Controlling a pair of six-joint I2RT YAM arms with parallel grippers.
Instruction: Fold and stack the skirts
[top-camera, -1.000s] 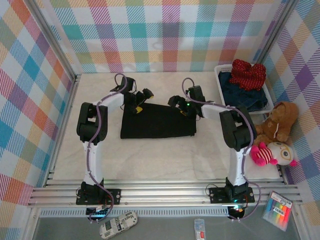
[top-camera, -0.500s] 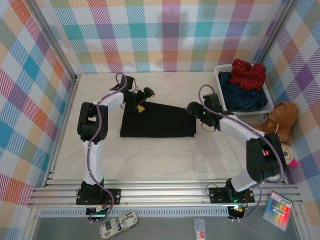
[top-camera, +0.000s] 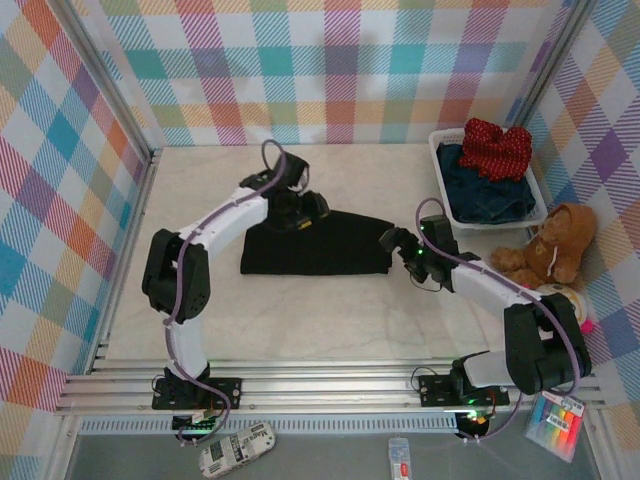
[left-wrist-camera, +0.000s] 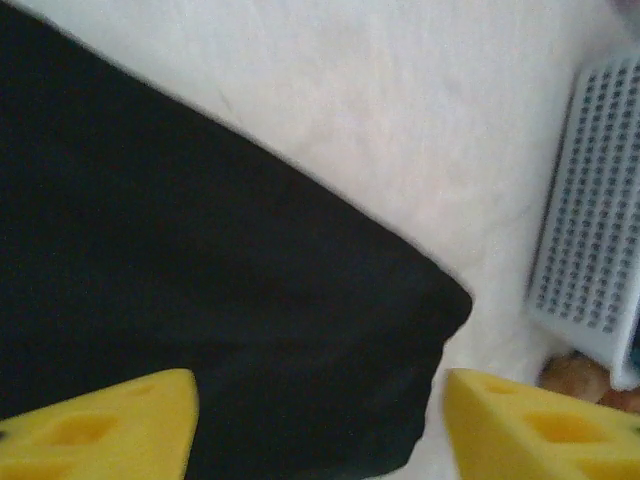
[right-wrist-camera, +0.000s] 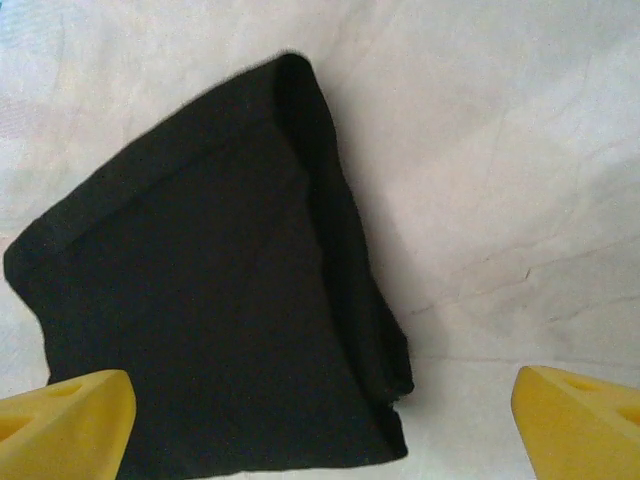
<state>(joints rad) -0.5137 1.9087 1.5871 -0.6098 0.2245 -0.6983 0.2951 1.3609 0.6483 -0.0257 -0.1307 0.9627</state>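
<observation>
Around the work area stood plaid walls in many colours, and the pale table (top-camera: 300, 320) was bare between the two arm bases. At the far right corner sat the white slatted basket (top-camera: 437, 165). It held the red dotted skirt (top-camera: 497, 148) bunched on top, with dark blue denim (top-camera: 490, 198) beneath it. Just near of the basket, against the right wall, leaned the brown teddy bear (top-camera: 548, 252). Nothing lay between the basket and the middle of the table except the right arm's forearm, which stretched from the near right toward the centre.

The black skirt (top-camera: 315, 245) lay in the middle of the table as a flat, folded, roughly rectangular shape, wider left to right. Its far edge slanted, and its right edge showed a thick doubled fold in the right wrist view. The cloth was plain, smooth and matt, with no clear wrinkles.

The left gripper (top-camera: 308, 208) hung over the skirt's far edge. Its yellow fingers (left-wrist-camera: 100, 425) stood apart, with dark cloth showing between them and nothing pinched. The right gripper (top-camera: 392, 240) sat just beside the skirt's right edge, its fingers (right-wrist-camera: 70, 425) spread wide and holding nothing.
</observation>
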